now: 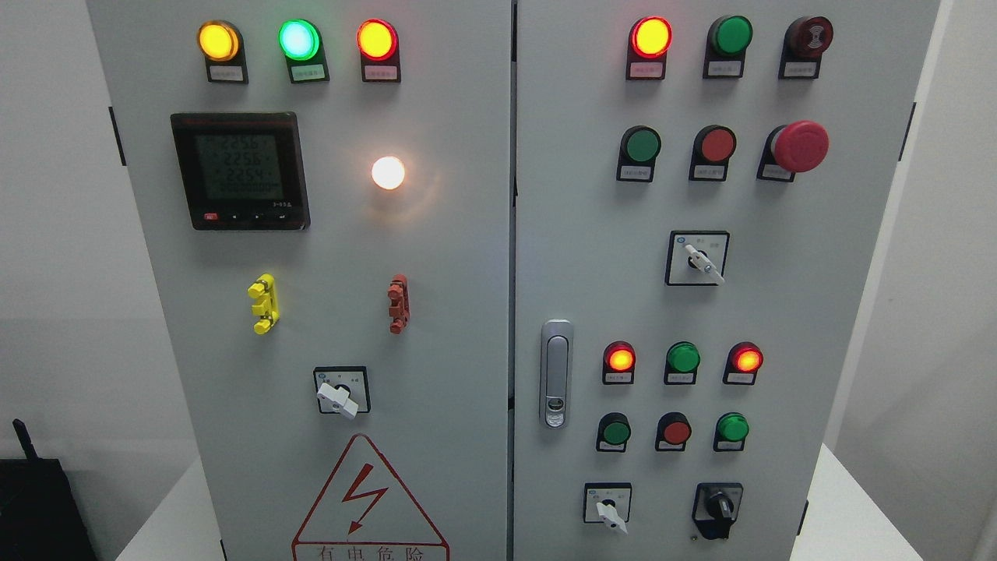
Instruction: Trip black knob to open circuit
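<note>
Plain pale walls point(54, 234) fill the left and right edges of the frame, evenly lit. A white surface point(849, 514) shows at lower right and again at lower left. A black object point(39, 506) with a short upright stub sits in the lower left corner.

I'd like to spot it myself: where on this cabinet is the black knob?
Look at the right door of the grey cabinet and go down to its bottom row. Two rotary switches sit there; the black knob is the right one. Its neighbour, the white knob, has a white handle.
</note>
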